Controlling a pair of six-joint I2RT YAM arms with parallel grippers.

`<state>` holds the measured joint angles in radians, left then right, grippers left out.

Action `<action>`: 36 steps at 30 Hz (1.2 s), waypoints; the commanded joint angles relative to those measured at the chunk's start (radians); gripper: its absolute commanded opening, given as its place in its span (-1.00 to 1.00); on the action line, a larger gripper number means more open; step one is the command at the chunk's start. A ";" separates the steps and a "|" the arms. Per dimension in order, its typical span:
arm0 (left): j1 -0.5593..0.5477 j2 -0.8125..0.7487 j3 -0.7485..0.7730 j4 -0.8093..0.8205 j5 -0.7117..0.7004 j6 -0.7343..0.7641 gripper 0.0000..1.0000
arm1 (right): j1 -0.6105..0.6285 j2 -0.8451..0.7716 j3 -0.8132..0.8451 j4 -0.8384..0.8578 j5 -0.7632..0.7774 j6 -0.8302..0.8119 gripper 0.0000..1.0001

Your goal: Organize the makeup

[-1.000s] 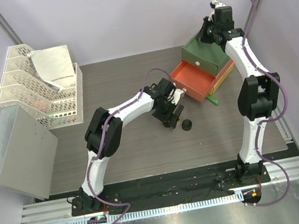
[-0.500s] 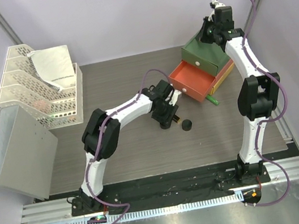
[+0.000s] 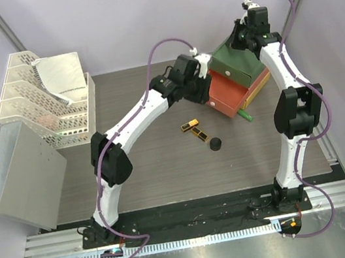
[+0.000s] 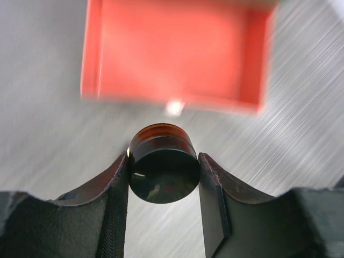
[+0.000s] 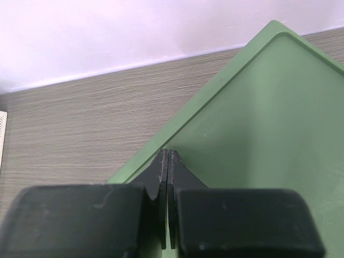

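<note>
– The black round glossy compact (image 4: 164, 174): where is it?

– In the air, clamped by the left tool (image 4: 164, 157). Its fingers (image 4: 115, 204) press on opposite sides of the rim. The open orange plastic drawer (image 4: 174, 54) lies just ahead of it, blurred in the wrist view.

– Why grip it by the rim?

– I judge it is the only hold that suits a flat disc. It also leaves the disc free to drop flat into the drawer once the fingers part.

– Which way does it point?

– Being round, it has no long axis. Its flat face looks back at the wrist camera, and its thin axis runs along the fingers towards the drawer.

– And the right tool (image 5: 167, 158)?

– Its fingers are pressed together with nothing between them, at a corner of the green lid (image 5: 258, 107) of the stacked drawer box. Probably it steadies the box, though I cannot tell whether it touches.

– What waits on the table (image 3: 153, 172)?

– Two black-and-gold sticks (image 3: 190, 126) lie close together, one roughly crosswise and one slanted. A second black compact (image 3: 215, 144) sits just beside them. A green tube (image 3: 244, 115) lies at the foot of the box.
</note>
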<state>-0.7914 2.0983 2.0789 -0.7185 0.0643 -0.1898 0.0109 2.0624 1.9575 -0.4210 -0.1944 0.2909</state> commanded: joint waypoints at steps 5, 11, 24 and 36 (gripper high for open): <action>0.067 0.097 0.176 0.178 0.097 -0.166 -1.00 | 0.001 0.171 -0.120 -0.433 0.053 -0.044 -0.98; 0.090 0.230 0.303 0.238 0.129 -0.221 -1.00 | 0.001 0.176 -0.117 -0.433 0.044 -0.044 -0.98; 0.087 0.309 0.379 0.251 0.172 -0.231 0.33 | 0.003 0.182 -0.115 -0.433 0.050 -0.045 -0.98; 0.086 0.204 0.331 0.211 0.213 -0.136 0.68 | 0.001 0.193 -0.106 -0.435 0.049 -0.045 -0.98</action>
<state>-0.7044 2.4432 2.4207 -0.5148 0.2298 -0.3862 0.0109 2.0754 1.9636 -0.4179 -0.2050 0.2909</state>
